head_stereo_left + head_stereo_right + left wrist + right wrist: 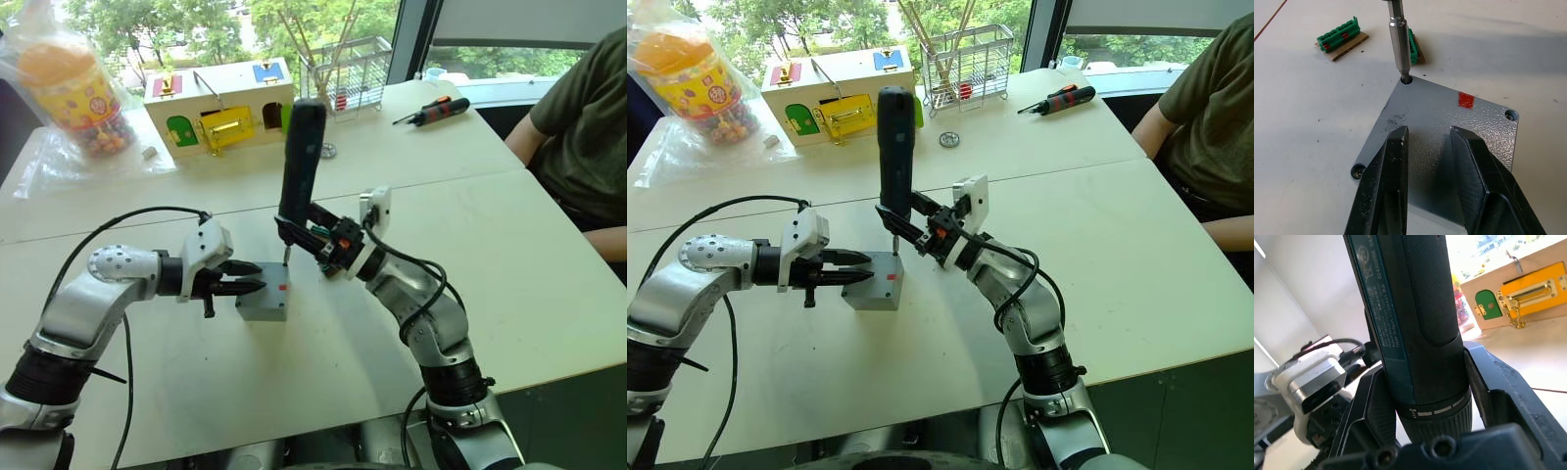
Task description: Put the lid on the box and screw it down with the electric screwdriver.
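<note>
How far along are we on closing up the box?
Done: the lid sits on the box. In hand: the right end effector holds the electric screwdriver upright, its bit in one corner hole, while the left end effector rests its open fingers on the lid. Left: finishing this corner; two other corner holes in the left wrist view may need driving, though I cannot tell how deep their screws sit.

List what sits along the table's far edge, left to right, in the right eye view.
Bagged candy jar → wooden latch box → wire rack → orange-and-black hand screwdriver.
</note>
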### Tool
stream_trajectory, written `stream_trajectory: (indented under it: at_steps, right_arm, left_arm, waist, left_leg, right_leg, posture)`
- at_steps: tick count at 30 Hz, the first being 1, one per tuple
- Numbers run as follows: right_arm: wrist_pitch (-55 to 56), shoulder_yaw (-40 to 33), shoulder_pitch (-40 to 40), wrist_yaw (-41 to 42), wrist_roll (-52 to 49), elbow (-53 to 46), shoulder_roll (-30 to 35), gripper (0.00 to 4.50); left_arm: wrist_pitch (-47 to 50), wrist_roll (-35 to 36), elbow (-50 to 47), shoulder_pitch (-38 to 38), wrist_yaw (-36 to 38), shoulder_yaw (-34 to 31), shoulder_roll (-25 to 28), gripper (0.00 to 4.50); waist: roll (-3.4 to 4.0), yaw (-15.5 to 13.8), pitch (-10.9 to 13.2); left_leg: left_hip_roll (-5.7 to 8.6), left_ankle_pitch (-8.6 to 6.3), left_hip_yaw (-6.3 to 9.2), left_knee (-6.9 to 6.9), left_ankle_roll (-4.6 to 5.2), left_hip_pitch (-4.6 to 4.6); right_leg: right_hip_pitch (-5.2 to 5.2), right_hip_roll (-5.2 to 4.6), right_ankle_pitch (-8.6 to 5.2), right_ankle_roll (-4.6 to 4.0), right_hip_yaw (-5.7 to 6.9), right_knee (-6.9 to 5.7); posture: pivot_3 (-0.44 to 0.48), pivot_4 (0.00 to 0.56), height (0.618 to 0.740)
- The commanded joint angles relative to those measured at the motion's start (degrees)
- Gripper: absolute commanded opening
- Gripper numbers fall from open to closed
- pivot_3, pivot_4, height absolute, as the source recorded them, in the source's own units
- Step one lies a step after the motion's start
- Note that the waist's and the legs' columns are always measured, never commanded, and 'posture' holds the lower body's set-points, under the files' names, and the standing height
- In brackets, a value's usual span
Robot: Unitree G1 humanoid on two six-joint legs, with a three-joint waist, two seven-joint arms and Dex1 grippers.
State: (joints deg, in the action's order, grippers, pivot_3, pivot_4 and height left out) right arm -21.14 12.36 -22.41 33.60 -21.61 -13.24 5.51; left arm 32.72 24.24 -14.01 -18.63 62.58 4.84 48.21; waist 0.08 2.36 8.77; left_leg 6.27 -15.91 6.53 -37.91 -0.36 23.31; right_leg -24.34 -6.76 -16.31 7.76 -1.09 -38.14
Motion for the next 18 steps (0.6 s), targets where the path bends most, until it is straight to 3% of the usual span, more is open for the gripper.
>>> stream_trajectory:
  at_steps: [1, 18]
  right_arm:
    - [0.6, 4.73, 1.61, 1.27, 2.68, -0.55, 0.77, 1.75]
    - [1.97, 8.76, 3.53, 0.98, 9.6, 6.1, 1.99, 1.75]
  left_arm:
    - [0.71, -1.77, 1.6, 2.0, 0.26, 1.57, 0.85, 1.33]
    - [0.22, -2.05, 2.84, 1.85, -0.33, 2.62, 0.09, 1.33]
  waist:
    - [-0.01, 0.06, -0.17]
    - [0.03, -0.01, -0.9]
  left_leg:
    - [0.0, 0.0, 0.0, 0.01, 0.0, -0.02]
    - [-0.13, -0.3, -0.08, 0.95, 0.46, -1.93]
  right_leg:
    - [0.0, 0.0, 0.0, 0.0, 0.0, 0.0]
    - [1.58, 0.11, -0.04, 0.0, -0.07, 0.87]
  posture:
    - [0.0, 0.15, 0.74]
    - [0.0, 0.15, 0.74]
